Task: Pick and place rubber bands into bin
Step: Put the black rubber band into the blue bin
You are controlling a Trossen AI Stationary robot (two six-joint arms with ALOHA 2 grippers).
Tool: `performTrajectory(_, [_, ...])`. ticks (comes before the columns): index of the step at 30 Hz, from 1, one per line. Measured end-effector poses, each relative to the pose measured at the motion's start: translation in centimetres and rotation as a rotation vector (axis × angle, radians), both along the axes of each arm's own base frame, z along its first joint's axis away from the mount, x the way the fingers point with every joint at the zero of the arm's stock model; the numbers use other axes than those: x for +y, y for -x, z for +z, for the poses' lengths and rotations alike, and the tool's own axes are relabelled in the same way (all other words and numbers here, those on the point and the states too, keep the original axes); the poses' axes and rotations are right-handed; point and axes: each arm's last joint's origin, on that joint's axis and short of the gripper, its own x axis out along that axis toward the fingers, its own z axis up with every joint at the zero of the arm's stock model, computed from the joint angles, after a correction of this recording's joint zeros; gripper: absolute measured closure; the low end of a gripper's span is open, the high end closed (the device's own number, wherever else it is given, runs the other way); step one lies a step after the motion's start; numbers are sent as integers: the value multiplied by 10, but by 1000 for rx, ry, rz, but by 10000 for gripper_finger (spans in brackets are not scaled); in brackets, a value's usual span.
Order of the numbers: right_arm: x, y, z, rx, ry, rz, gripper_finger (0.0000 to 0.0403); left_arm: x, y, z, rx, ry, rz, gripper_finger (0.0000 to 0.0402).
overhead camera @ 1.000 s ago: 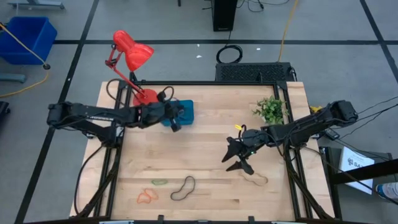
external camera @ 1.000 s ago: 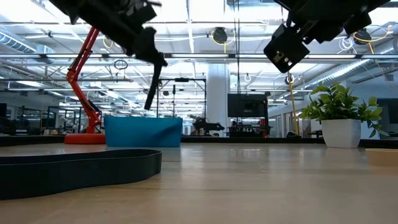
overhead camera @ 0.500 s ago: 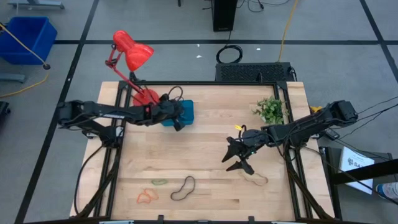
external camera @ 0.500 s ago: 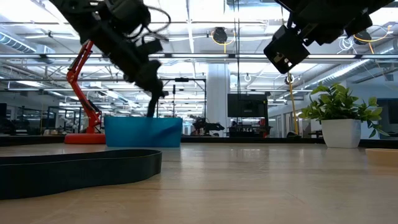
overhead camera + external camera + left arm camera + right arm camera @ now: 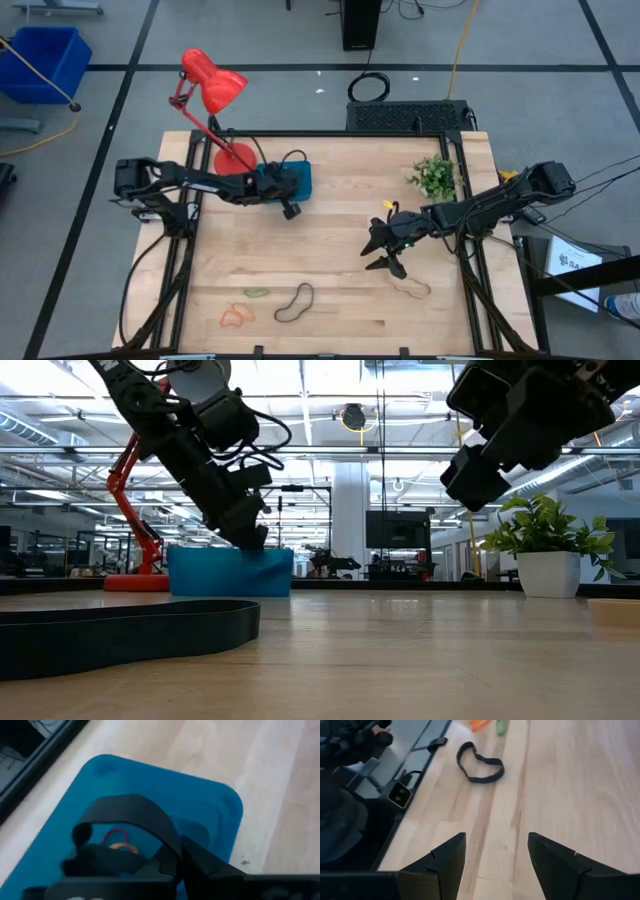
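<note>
The teal bin [image 5: 300, 178] stands at the far left of the table by the red lamp's base; it also shows in the low view [image 5: 230, 572]. My left gripper [image 5: 287, 203] is down in it, shut on a black rubber band [image 5: 130, 802]. An orange band [image 5: 117, 845] lies on the bin's floor. My right gripper [image 5: 385, 252] hangs open and empty above the table's right middle. A green band [image 5: 257, 293], an orange band [image 5: 235, 317], a black band [image 5: 293, 303] and a tan band [image 5: 410, 288] lie flat near the near edge. My left gripper holds the black rubber band inside the bin [image 5: 210, 805], coming slanting down from the table's left. The band arches up in a loop [image 5: 150, 812] ahead of the fingers. The fingers hide the place of contact, so the part held cannot be told.
A red desk lamp [image 5: 212, 90] stands at the far left corner. A potted plant [image 5: 435, 175] stands at the far right. The black band on the table lies close before the low camera [image 5: 120, 630] and shows in the right wrist view [image 5: 480, 762].
My left gripper has gone down and a little toward the table's right into the bin. The black band hung straight below it, clear of the bin, and is now lowered inside. My right gripper has shifted slightly and stays open.
</note>
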Motion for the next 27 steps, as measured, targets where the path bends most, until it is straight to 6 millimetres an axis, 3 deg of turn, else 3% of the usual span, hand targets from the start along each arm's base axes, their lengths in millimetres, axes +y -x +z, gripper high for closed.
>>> performTrajectory(4, [0,1,-2,7,1,-6,195,0,0,-4,17,16,-8,395])
performTrajectory(15, [0,1,-1,28,-55,-42,195,0,-1,-1,2,8,-12,336])
performTrajectory(27, [0,2,-2,52,-74,-58,195,0,-1,-1,-3,17,-1,329])
